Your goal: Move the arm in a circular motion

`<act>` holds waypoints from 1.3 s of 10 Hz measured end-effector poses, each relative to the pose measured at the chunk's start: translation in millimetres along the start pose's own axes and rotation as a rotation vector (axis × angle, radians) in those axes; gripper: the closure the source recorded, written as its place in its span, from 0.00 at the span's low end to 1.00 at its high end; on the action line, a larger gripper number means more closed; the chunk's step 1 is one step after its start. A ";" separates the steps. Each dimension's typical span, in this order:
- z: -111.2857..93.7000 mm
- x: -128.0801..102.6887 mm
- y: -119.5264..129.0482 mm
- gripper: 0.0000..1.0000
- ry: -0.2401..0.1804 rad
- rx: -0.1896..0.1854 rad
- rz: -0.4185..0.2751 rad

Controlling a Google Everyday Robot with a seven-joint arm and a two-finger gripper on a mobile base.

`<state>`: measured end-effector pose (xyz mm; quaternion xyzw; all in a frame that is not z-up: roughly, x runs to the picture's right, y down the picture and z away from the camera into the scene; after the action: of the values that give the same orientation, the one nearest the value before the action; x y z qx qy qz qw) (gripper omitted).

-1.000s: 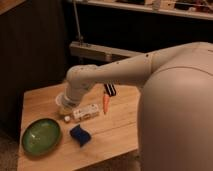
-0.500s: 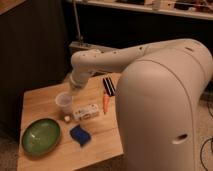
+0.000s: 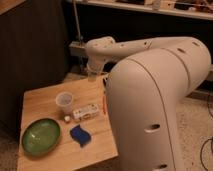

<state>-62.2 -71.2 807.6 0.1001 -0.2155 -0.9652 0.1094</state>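
Arm (image 3: 145, 47) reaches from the right to the far edge of the wooden table (image 3: 42, 100). Gripper (image 3: 94, 75) hangs over that edge, beyond the cup (image 3: 64, 101). Spread or closed: cannot tell.

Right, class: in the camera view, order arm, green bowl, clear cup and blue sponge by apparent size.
arm, helped by nearness
green bowl
clear cup and blue sponge look alike, unranked
The end effector hangs near the far table edge.
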 end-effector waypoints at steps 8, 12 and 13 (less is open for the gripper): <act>-82.7 -185.0 -24.0 0.96 -0.107 -0.115 0.237; -119.2 -230.0 -123.6 0.96 -0.115 -0.094 0.307; -123.2 -227.1 -150.1 0.96 -0.113 -0.073 0.305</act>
<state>159.4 70.5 665.8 0.0078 -0.1989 -0.9486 0.2459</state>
